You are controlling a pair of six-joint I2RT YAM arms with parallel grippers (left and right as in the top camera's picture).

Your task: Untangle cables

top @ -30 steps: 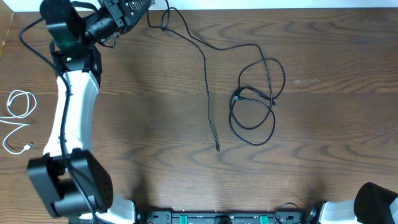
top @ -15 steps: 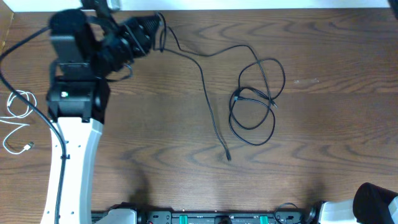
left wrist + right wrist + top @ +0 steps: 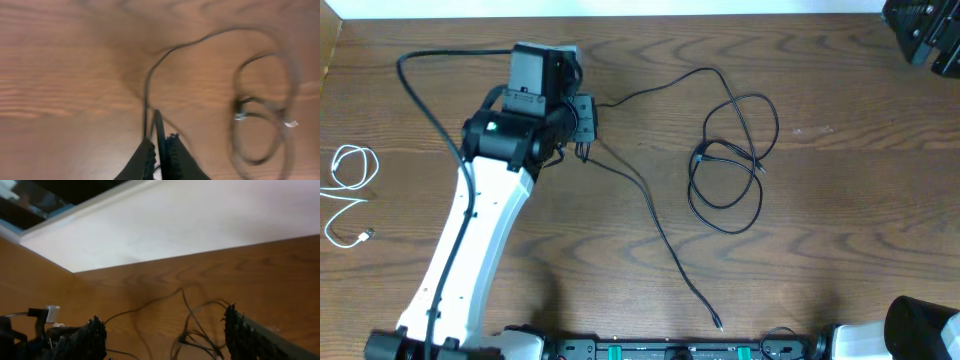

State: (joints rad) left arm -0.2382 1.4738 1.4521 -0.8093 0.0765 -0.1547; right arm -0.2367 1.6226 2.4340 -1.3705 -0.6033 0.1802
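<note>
Nearest you, the long thin black cable [image 3: 665, 240] ends in a small plug by the front edge of the brown wooden table [image 3: 840, 250] and runs back to your left gripper [image 3: 160, 140], whose fingers pinch almost together on it. Beyond, it reaches the looped black cable [image 3: 703, 155]; the short white cable [image 3: 356, 148] lies coiled at the left edge, well apart. Farthest back, your right gripper [image 3: 164, 316] is spread wide and holds nothing.

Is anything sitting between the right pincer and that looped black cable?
Nothing visible. Bare table lies between the right pincer and the looped cable; the long cable held by the left pincer lies on the far side.
</note>
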